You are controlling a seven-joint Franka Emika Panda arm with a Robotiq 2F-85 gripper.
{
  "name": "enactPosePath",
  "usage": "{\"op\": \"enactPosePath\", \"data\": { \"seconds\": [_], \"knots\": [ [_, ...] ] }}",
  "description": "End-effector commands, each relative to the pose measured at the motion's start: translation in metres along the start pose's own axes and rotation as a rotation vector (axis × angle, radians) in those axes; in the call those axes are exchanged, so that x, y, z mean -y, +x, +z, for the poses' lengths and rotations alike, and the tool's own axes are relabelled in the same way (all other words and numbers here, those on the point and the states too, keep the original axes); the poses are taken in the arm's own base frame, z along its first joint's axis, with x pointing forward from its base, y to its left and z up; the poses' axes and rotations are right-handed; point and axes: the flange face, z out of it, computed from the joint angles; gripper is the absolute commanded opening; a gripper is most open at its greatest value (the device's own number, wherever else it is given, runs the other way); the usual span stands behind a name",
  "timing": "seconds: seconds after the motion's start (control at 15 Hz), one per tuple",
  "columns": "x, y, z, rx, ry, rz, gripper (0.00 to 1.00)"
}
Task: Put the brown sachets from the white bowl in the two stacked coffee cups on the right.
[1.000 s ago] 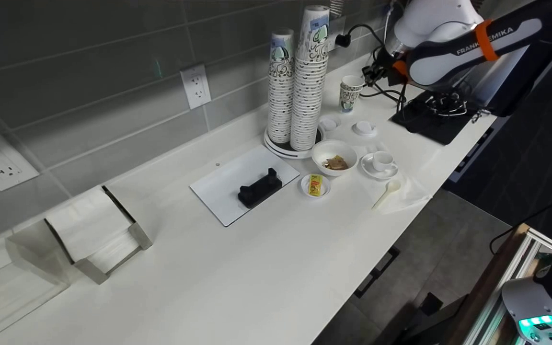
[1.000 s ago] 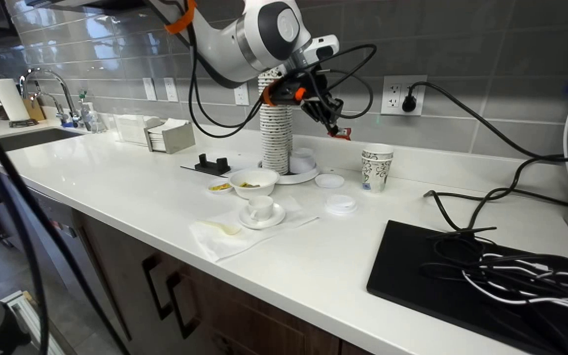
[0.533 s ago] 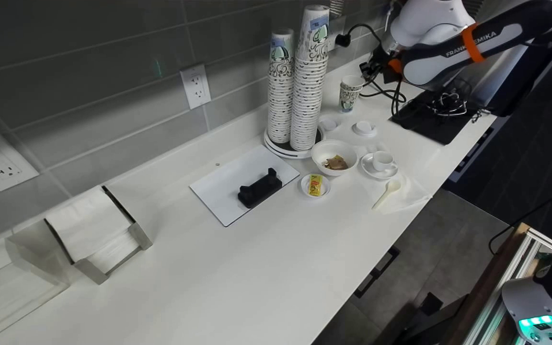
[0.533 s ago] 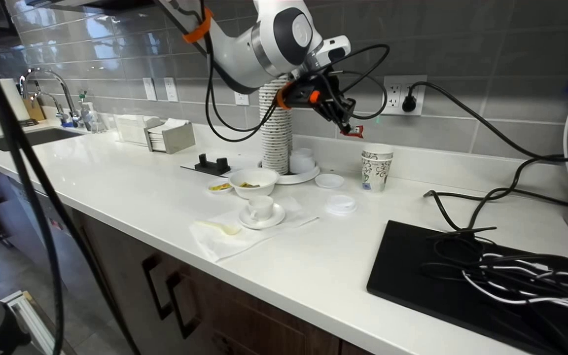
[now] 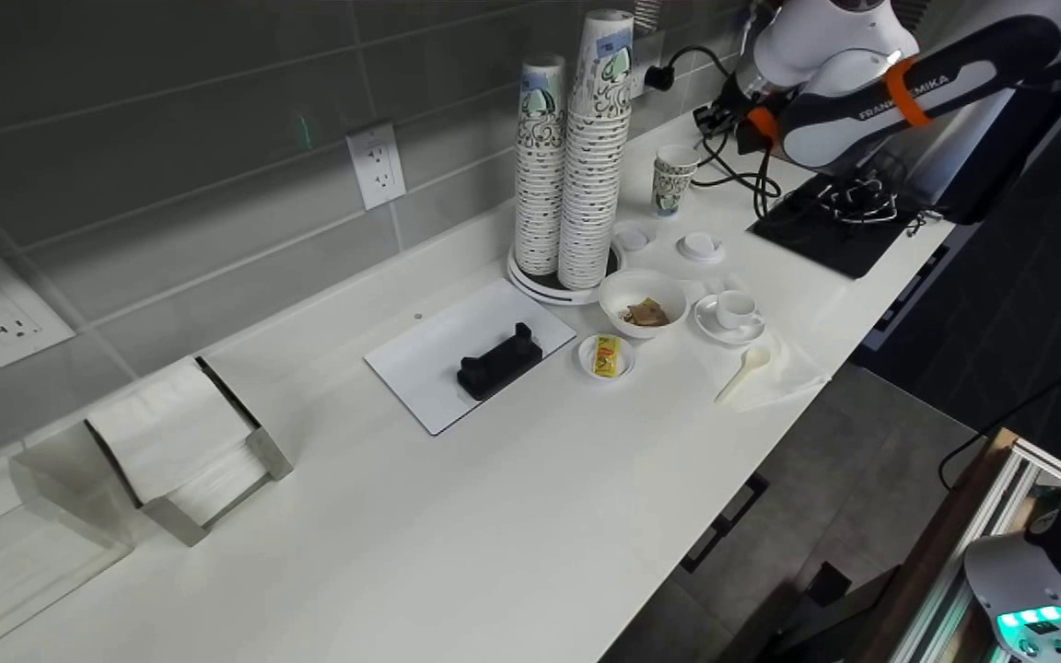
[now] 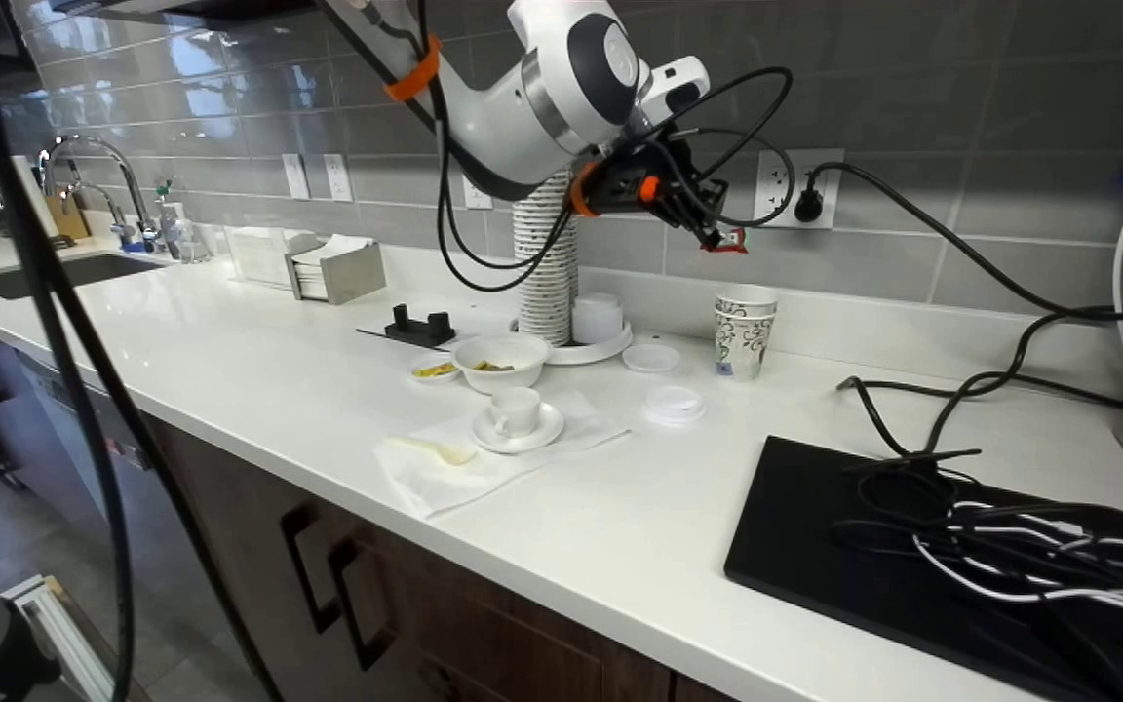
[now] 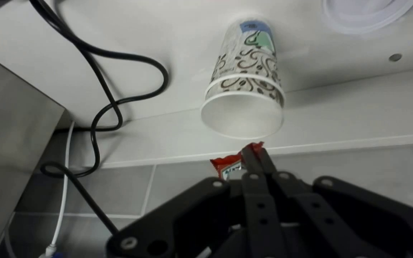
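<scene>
Gripper [image 7: 256, 152] pinching a red sachet [image 7: 227, 165] near one end, fingers [image 7: 251, 167] pressed together on it; sachet juts right in an exterior view, long axis about level, crosswise to the fingers. Panda arm [image 6: 547, 112] reaches in from the left, wrist bent, gripper slanting down-right, higher than the upright nested paper cups [image 6: 743, 339]. White bowl [image 6: 484, 381] sits well left of them.

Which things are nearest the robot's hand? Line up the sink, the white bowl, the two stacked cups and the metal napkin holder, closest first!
In an exterior view, from the hand:
1. Two stacked cups: below, slightly right.
2. White bowl: lower, to the picture's left.
3. Metal napkin holder: farther left.
4. Sink: far left.
</scene>
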Motion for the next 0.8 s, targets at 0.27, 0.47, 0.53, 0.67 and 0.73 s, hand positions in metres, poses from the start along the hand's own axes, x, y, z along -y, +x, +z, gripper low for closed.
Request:
{"op": "enactPosePath", "data": {
  "seconds": [0.27,0.47,0.53,0.67,0.73],
  "knots": [
    [-0.003,0.012,0.052,-0.106,-0.02,0.0,0.0],
    [0.002,0.006,0.067,-0.101,-0.01,-0.01,0.0],
    [0.004,0.004,0.07,-0.097,-0.011,-0.011,0.26],
    [0.006,0.003,0.073,-0.095,-0.009,-0.015,0.32],
    [0.007,0.003,0.073,-0.094,-0.011,-0.018,0.4]
  ]
}}
